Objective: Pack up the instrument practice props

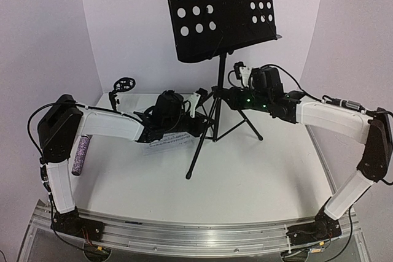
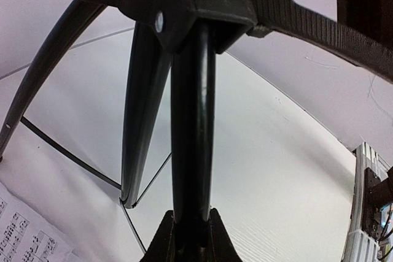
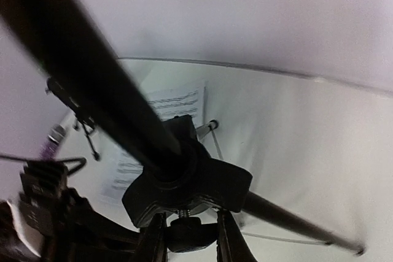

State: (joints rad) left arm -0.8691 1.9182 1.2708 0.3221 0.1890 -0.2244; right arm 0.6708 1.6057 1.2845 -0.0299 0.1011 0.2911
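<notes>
Music stand (image 1: pixel 224 10) gripped from both sides
From above, the music stand rises mid-frame on the desk (image 1: pixel 258 170); the microphone (image 1: pixel 81 154) lies far left, sheet music (image 1: pixel 169 142) centre-left. Left wrist: the left tool (image 2: pixel 190 222) clamps one of its legs. Right wrist: the right tool (image 3: pixel 190 225) pinches the knob (image 3: pixel 184 238) under its hub.

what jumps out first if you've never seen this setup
The tall black perforated music stand towers at back centre. The left gripper clamps one of its legs, and the right gripper closes on the knob at its hub. A purple glitter microphone lies far left.
</notes>
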